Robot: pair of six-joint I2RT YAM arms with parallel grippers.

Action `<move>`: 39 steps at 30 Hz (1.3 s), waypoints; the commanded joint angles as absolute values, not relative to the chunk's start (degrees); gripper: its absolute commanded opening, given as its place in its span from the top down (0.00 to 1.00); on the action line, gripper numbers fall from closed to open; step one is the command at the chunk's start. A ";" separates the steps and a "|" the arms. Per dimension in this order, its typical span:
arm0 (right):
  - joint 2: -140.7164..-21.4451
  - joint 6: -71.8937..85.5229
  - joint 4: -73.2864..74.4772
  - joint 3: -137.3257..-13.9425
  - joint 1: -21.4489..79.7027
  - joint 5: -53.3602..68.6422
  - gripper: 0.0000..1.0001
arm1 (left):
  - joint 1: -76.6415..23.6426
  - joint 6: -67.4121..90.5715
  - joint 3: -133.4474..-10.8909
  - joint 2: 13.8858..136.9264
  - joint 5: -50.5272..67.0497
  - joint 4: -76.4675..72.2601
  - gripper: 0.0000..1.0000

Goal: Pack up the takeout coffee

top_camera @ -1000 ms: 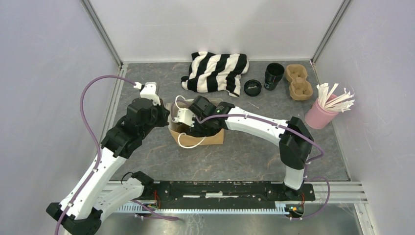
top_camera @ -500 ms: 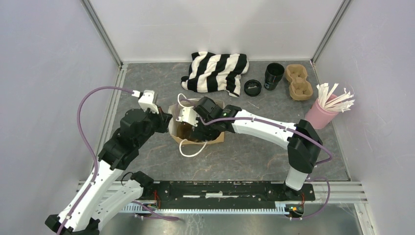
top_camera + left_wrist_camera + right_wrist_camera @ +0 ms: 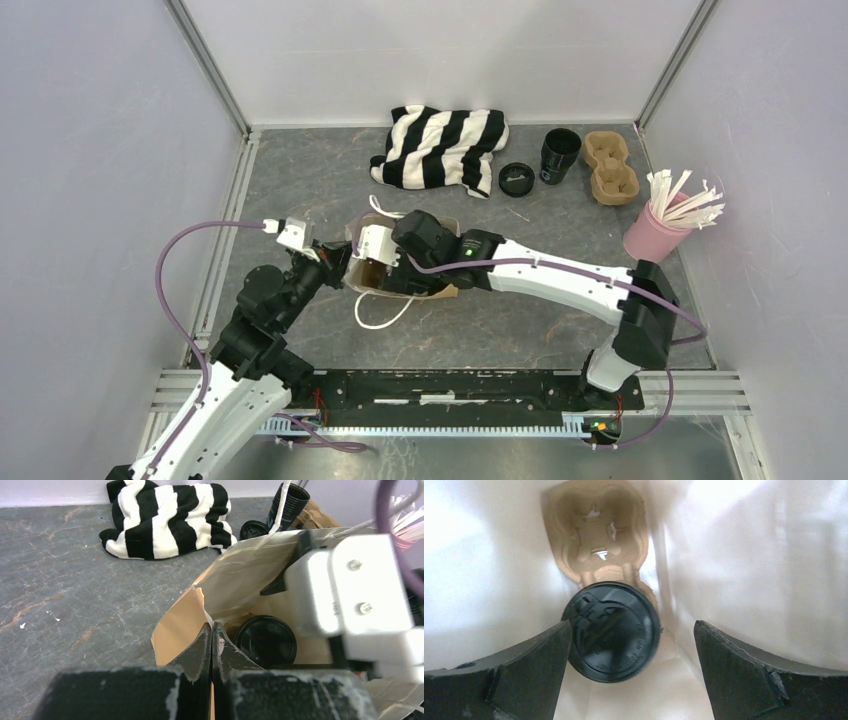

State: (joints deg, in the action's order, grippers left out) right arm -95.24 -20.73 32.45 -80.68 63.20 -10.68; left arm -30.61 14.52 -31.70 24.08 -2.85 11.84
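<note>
Inside brown paper bag (image 3: 749, 555), right gripper (image 3: 631, 626) spread wide, lidded takeout coffee (image 3: 611, 632) upright below it, at one end of cardboard cup carrier (image 3: 594, 535), left gripper (image 3: 212, 632) pinched closed on bag's left rim, striped cloth (image 3: 440, 145) farther back.

You look down into a pale paper bag (image 3: 764, 555). At the bottom stands the takeout coffee (image 3: 611, 632), round black lid up, seated at the near end of a tan pulp cup carrier (image 3: 596, 525). The right fingers (image 3: 519, 680) are spread wide, one tip just beside the lid's rim.
</note>
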 commanded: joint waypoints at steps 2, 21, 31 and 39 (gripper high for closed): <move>-90.83 -18.18 26.05 -78.95 63.78 -15.34 0.02 | -30.61 10.76 -27.40 22.52 -1.55 9.56 0.98; -85.58 -5.55 26.13 -84.09 67.05 -18.49 0.04 | -30.65 8.34 -30.31 27.37 -3.68 4.16 0.98; -79.02 2.31 28.93 -85.87 67.22 -11.78 0.04 | -30.60 5.52 -31.69 30.24 -4.50 3.06 0.98; -72.42 4.88 26.52 -77.72 67.41 -10.80 0.03 | -30.60 4.76 -32.97 32.30 -3.94 3.13 0.98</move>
